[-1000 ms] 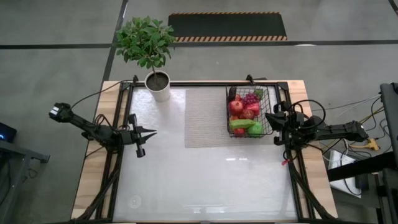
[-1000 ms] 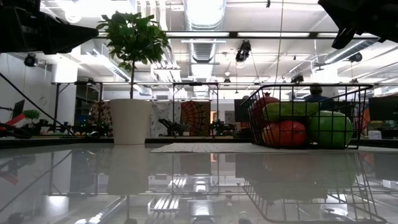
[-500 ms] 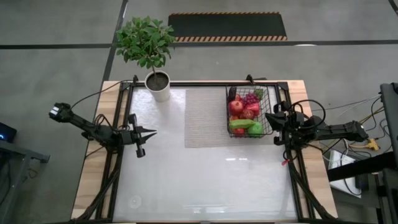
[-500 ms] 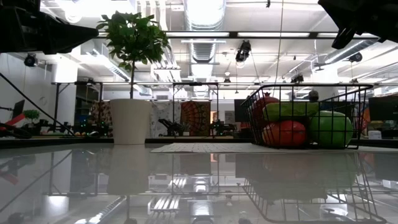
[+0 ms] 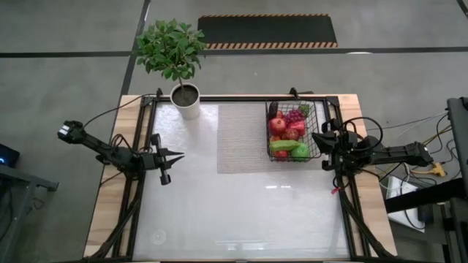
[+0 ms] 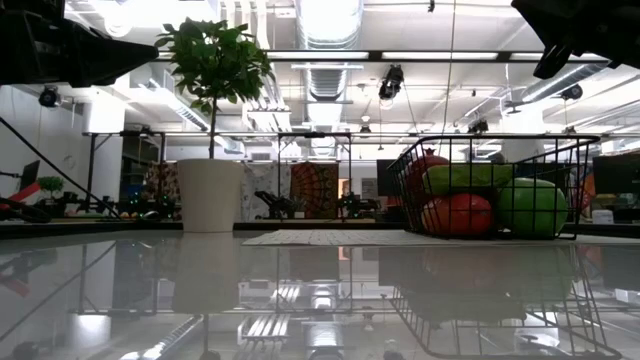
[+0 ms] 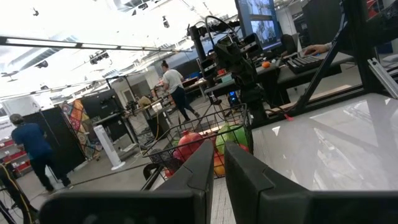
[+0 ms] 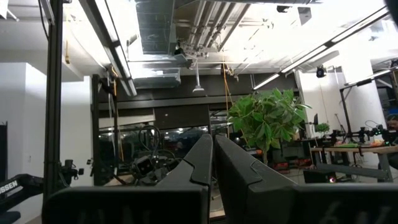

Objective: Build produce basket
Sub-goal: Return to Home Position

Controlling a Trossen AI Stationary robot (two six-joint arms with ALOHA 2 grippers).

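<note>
The fingers (image 8: 200, 163) of the right gripper (image 5: 316, 137) were pressed together at their tips and held nothing. The fingers (image 7: 203, 171) of the left gripper (image 5: 174, 155) seemed closed too, though a thin slit showed between them, and they were also empty. Compared with the pictures from a second before, nothing had moved. Both arms were at rest, so I judged that the filling was finished and the arms were already at home.

The black wire-mesh basket (image 5: 268, 139) stood on one edge of a grey woven mat (image 5: 240, 139). The right gripper was just beside the basket, on the side away from the mat. The left gripper was well apart from the basket, beyond the mat.

Inside the open grid lay smooth, glossy toy produce. There were a round red fruit (image 5: 277, 126), a bumpy bunch of purple grapes (image 5: 294, 115), a long green cucumber (image 5: 281, 145) and a round green apple (image 5: 300, 152). The white table (image 5: 241, 212) around the basket shone like glass.
</note>
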